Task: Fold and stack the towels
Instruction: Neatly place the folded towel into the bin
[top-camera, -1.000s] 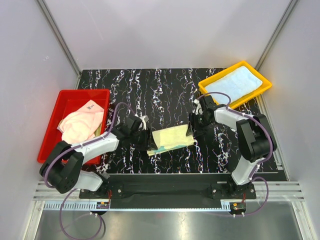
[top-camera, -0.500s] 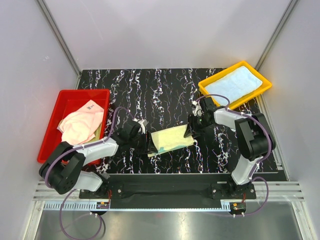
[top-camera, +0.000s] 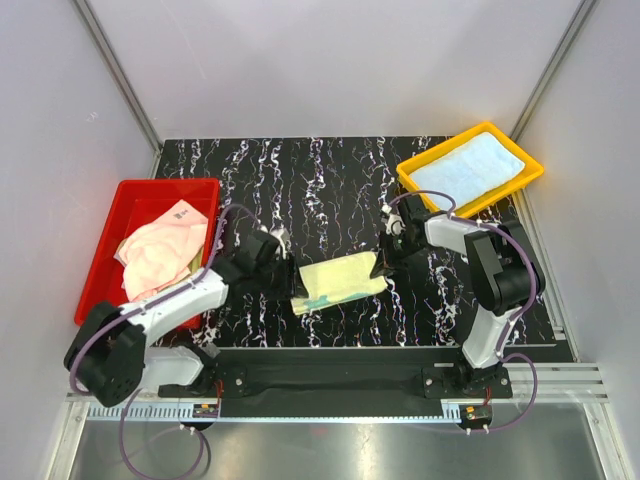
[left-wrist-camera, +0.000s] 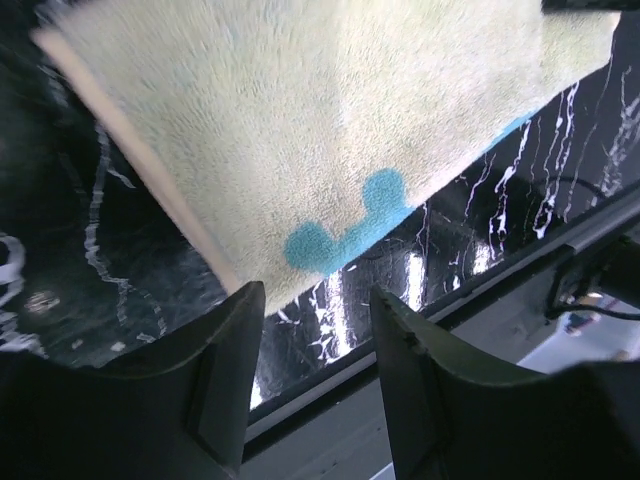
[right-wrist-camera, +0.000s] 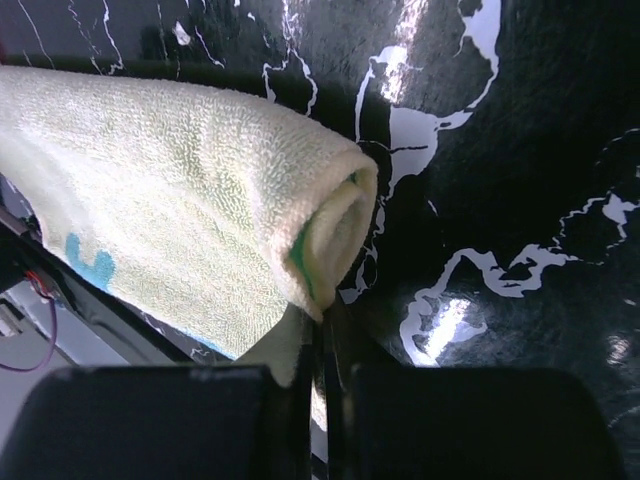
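overhead camera from the near edge looking down on whole table (top-camera: 330, 170), both wrist cameras very close, angled down, all three sharing the yellow towel (top-camera: 340, 278)

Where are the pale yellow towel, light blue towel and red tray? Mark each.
pale yellow towel (top-camera: 343, 278): top external view, middle of upper face.
light blue towel (top-camera: 468, 168): top external view, centre of cloth.
red tray (top-camera: 150, 184): top external view, far rim.

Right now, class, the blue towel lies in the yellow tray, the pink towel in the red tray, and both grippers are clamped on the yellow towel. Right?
No: only the right gripper is clamped on the yellow towel; the left gripper stands open at its edge, as the left wrist view shows. The blue towel in the yellow tray, the pink towel in the red tray: correct.
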